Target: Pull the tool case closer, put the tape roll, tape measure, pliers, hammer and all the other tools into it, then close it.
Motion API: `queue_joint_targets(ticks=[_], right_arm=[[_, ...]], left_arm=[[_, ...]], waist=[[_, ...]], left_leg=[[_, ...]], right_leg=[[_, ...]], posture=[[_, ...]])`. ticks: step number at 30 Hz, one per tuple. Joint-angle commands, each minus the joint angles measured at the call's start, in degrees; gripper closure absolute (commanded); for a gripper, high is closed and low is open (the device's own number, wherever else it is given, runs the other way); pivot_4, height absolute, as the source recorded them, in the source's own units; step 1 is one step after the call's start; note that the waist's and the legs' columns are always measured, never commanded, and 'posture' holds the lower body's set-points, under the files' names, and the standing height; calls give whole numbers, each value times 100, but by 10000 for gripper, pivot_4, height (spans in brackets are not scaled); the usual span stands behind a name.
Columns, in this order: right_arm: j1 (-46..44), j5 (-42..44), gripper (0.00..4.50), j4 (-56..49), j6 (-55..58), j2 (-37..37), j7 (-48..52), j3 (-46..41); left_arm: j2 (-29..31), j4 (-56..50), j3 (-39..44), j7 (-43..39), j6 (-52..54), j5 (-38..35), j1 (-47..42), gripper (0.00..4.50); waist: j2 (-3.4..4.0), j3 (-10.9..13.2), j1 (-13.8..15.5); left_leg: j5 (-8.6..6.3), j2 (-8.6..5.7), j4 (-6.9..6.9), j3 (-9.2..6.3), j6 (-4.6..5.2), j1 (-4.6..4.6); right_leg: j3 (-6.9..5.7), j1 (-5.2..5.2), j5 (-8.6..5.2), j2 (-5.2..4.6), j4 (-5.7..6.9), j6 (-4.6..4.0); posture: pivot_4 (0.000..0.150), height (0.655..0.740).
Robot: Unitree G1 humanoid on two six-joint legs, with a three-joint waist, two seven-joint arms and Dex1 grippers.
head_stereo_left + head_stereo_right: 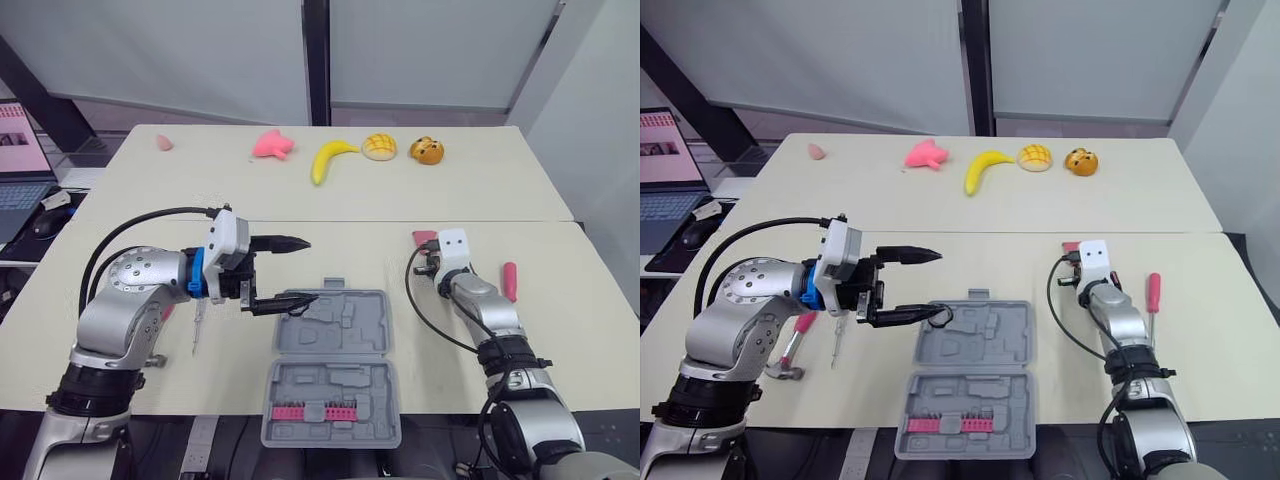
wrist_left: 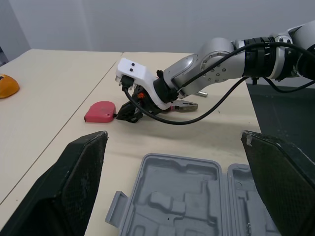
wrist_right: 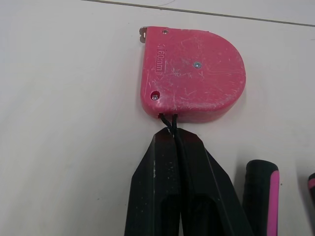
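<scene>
The right gripper (image 3: 172, 133), fingers closed on the thin black cord (image 3: 169, 123) of the pink tape measure (image 3: 194, 73), sits on the table right of the open grey tool case (image 1: 335, 340). The left gripper (image 1: 308, 270) hovers wide open over the case's left rim. So slight a pinch could let the cord slip, or the measure might swing and land outside. Counted: one case, one tape measure, one pliers (image 2: 186, 105), one hammer (image 1: 790, 350), and two screwdrivers, a slim screwdriver (image 1: 837, 338) and a red-handled screwdriver (image 1: 1152, 292).
</scene>
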Motion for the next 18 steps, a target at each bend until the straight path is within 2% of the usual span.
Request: queue_joint_targets(ticks=[1,8,18], right_arm=[[85,70,44542,-186,78,26,218,52],[919,148,44542,-1632,681,-150,686,239],[2841,423,44542,-4373,1941,-538,998,378]], left_arm=[[25,-141,-27,16,-156,66,98,0],[246,-127,-60,-230,-558,348,467,0],[460,-176,-141,-604,-1164,564,1045,0]], waist=[[0,0,-2],[1,0,23],[1,0,58]], left_leg=[[0,0,0,0,0,0],[0,0,-2,-3,0,-4],[0,0,0,-9,1,-4]], right_leg=[[0,0,0,0,0,0],[-2,-1,0,0,-1,0],[-6,2,-1,0,-2,1]], posture=[[1500,7369],[1500,7369],[1500,7369]])
